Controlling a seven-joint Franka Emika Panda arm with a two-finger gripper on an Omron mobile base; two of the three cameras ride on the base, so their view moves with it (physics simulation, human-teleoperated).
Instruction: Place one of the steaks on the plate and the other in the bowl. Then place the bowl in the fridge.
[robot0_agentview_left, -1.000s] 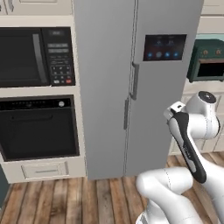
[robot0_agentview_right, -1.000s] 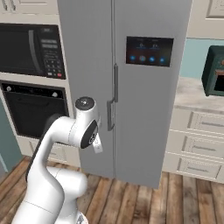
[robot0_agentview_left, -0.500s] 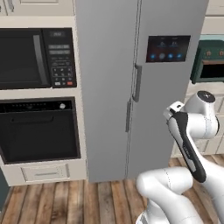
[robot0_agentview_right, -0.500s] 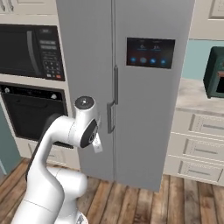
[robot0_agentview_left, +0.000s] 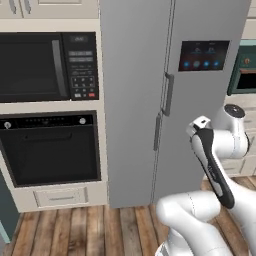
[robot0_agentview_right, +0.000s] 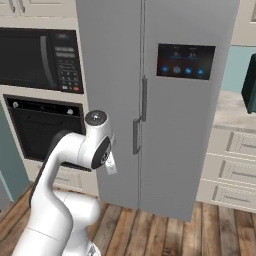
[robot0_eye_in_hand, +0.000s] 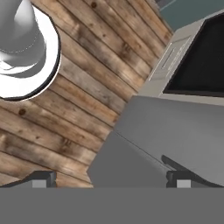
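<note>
We park w/ two-finger gripper (robot0_eye_in_hand: 109, 179) jaws wide, holding nothing, aimed down at wood-plank floor (robot0_eye_in_hand: 65, 113) by the tall grey steel two-door fridge (robot0_agentview_left: 170, 95), both doors shut, presumably pre-approach.

**Fridge between ovens and drawers**

The fridge (robot0_agentview_left: 165, 100) stands on the floor (robot0_agentview_left: 75, 232), both doors shut. To its left the microwave (robot0_agentview_left: 47, 65) sits above the oven (robot0_agentview_left: 50, 147). To its right, drawers (robot0_agentview_right: 232, 170) lie under a surface (robot0_agentview_right: 231, 107).
</note>
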